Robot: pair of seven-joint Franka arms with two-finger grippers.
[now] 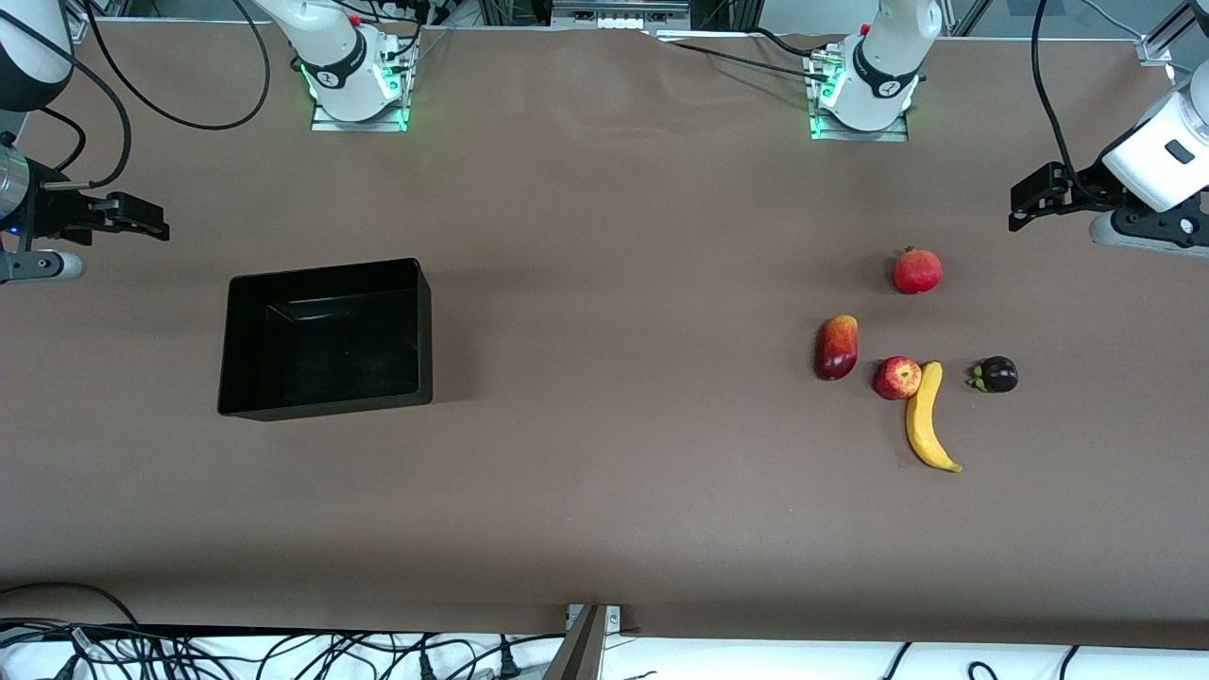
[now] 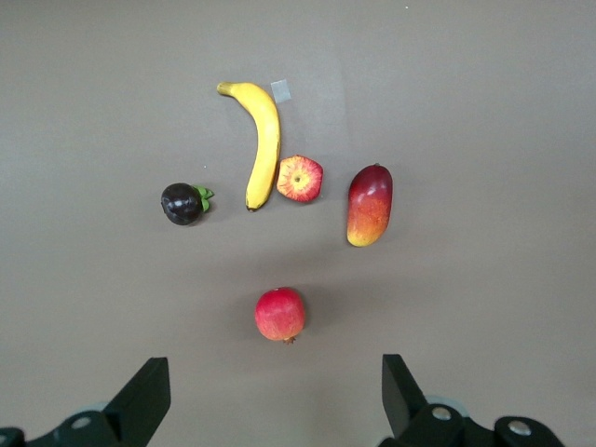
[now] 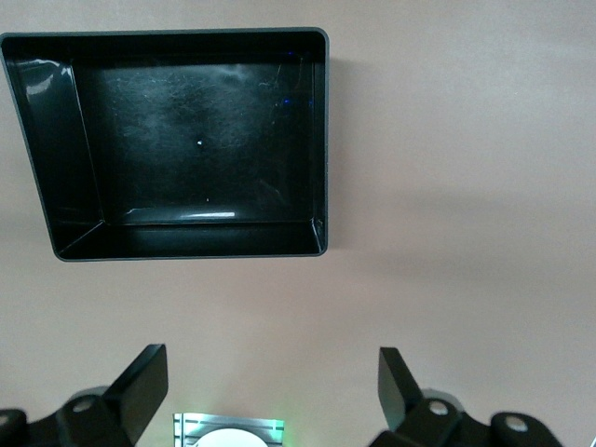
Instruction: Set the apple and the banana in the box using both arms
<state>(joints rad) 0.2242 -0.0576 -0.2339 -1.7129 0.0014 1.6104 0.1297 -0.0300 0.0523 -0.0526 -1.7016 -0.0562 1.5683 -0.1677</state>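
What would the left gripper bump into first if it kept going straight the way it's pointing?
Probably the round red fruit with the crown tip. In the left wrist view it lies straight ahead of the open left gripper, before the apple and banana. Depth is unclear, so the gripper might pass above it.

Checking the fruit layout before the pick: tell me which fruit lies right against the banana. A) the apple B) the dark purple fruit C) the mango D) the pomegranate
A: the apple sits right against the banana near its upper end, while the mango, the dark purple fruit and the pomegranate all lie apart from it.
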